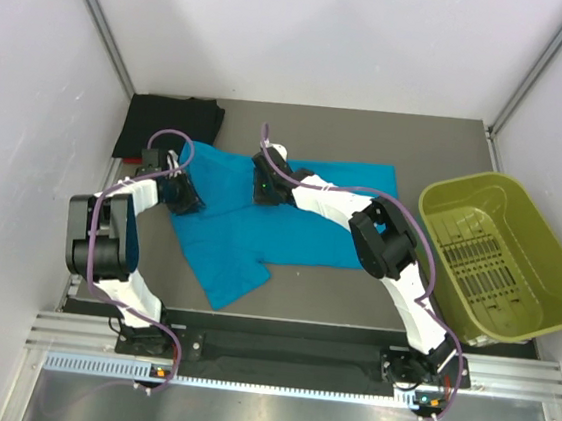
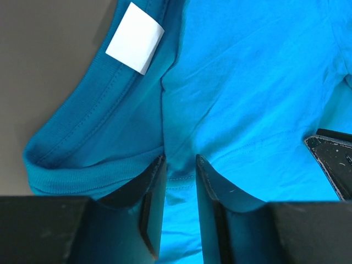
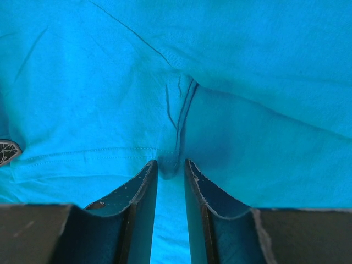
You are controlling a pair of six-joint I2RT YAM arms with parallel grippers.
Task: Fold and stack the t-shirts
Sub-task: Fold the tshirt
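Cloth of the bright teal-blue soft t-shirt (image 1: 227, 245), spread on the grey table (image 1: 323, 290), sits between the part-open fingers of both tools: left gripper (image 2: 180, 159) by the collar's white label (image 2: 135, 37), right gripper (image 3: 170, 163) on a seam alongside. Its body trails toward the near edge, so the fold likely runs nearward.

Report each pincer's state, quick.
Left pincer: part open, closing on the teal shirt.
Right pincer: part open around the teal shirt too.
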